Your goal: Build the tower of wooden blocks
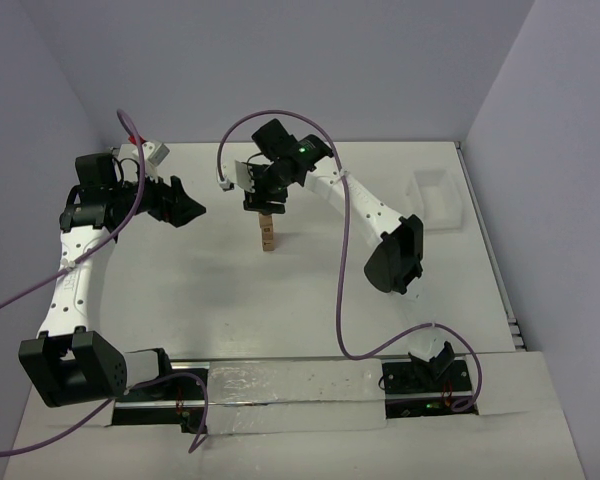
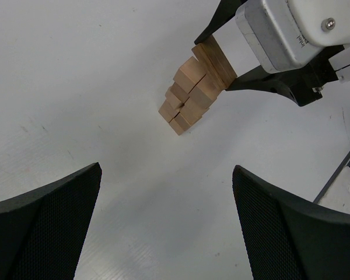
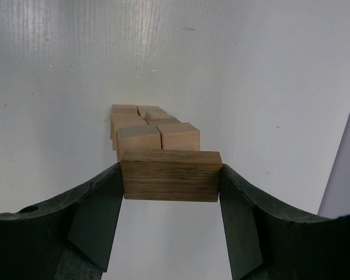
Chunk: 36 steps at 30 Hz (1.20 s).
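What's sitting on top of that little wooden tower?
A darker, wider wood block, held at both ends by the right gripper, is at the top of the tower. Its underside is covered, so I cannot tell whether it rests there or hangs just above.

The tower [image 1: 268,234] stands upright near the table's middle. Its light-brown wood blocks [image 2: 188,104] are stacked in slightly shifted layers, each seemingly two cubes side by side. The top block [image 3: 170,168], wider and darker, lies level, pinched at both ends by the right gripper [image 3: 171,179].
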Available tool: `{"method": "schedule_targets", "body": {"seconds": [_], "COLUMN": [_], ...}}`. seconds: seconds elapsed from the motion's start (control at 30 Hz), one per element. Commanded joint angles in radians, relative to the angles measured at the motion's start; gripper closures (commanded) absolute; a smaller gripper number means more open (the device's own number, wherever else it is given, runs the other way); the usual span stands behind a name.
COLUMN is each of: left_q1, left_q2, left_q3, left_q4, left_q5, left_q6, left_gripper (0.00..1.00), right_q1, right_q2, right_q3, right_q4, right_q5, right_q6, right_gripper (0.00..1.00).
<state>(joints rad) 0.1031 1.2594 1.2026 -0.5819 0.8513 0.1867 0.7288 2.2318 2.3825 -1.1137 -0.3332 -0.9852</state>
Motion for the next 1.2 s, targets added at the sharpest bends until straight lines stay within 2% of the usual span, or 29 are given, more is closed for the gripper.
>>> {"method": "schedule_targets", "body": {"seconds": [0.0, 0.37, 0.7, 0.97, 1.07, 1.17], "left_q1": [0.010, 0.011, 0.011, 0.012, 0.013, 0.012], "left_q2": [0.005, 0.009, 0.014, 0.015, 0.015, 0.013], "left_q3": [0.011, 0.014, 0.014, 0.014, 0.013, 0.010], "left_q4": [0.028, 0.024, 0.024, 0.024, 0.025, 0.025], "left_q5": [0.037, 0.045, 0.045, 0.048, 0.048, 0.049], "left_q6": [0.002, 0.007, 0.008, 0.010, 0.010, 0.010], "left_gripper": [0.01, 0.01, 0.01, 0.01, 0.01, 0.01], "right_q1": [0.012, 0.014, 0.015, 0.016, 0.018, 0.018], "right_q2": [0.019, 0.031, 0.032, 0.028, 0.024, 0.023], "right_q3": [0.046, 0.048, 0.043, 0.040, 0.040, 0.040], "right_q4": [0.002, -0.005, 0.001, 0.000, 0.004, 0.006], "right_q5": [-0.001, -0.006, 0.007, 0.011, 0.012, 0.013], "right_q6": [0.000, 0.001, 0.008, 0.011, 0.014, 0.016], "right_gripper": [0.84, 0.79, 0.67, 0.53, 0.45, 0.33]}}
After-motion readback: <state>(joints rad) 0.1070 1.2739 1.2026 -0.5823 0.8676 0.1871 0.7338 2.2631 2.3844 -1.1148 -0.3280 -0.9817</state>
